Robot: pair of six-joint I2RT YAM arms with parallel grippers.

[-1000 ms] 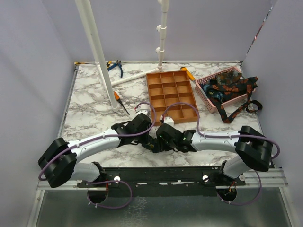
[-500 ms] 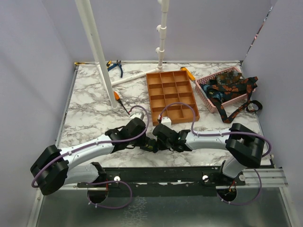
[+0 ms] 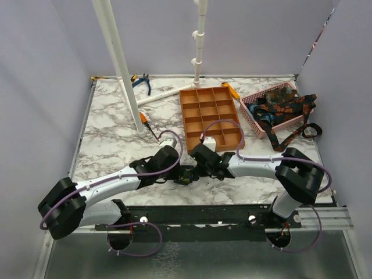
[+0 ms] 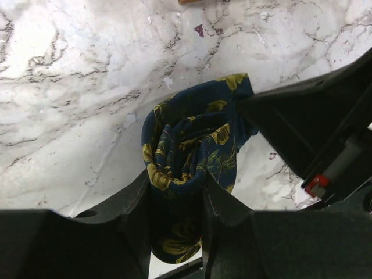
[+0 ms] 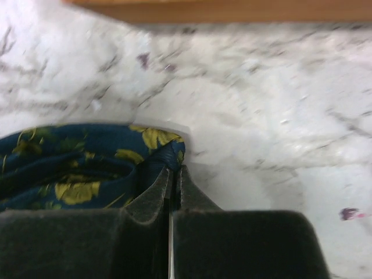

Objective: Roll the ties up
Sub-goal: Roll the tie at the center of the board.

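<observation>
Tie [image 4: 189, 151] looks loosely coiled, navy (yellow flowers).

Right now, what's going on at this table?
Both arms are working on one navy tie with yellow flowers, already bunched into a loose roll near the front of the table. The left gripper holds the roll between its fingers, while the right gripper is pinched shut on the roll's outer end. More ties wait in and over the pink basket at the far right.
</observation>
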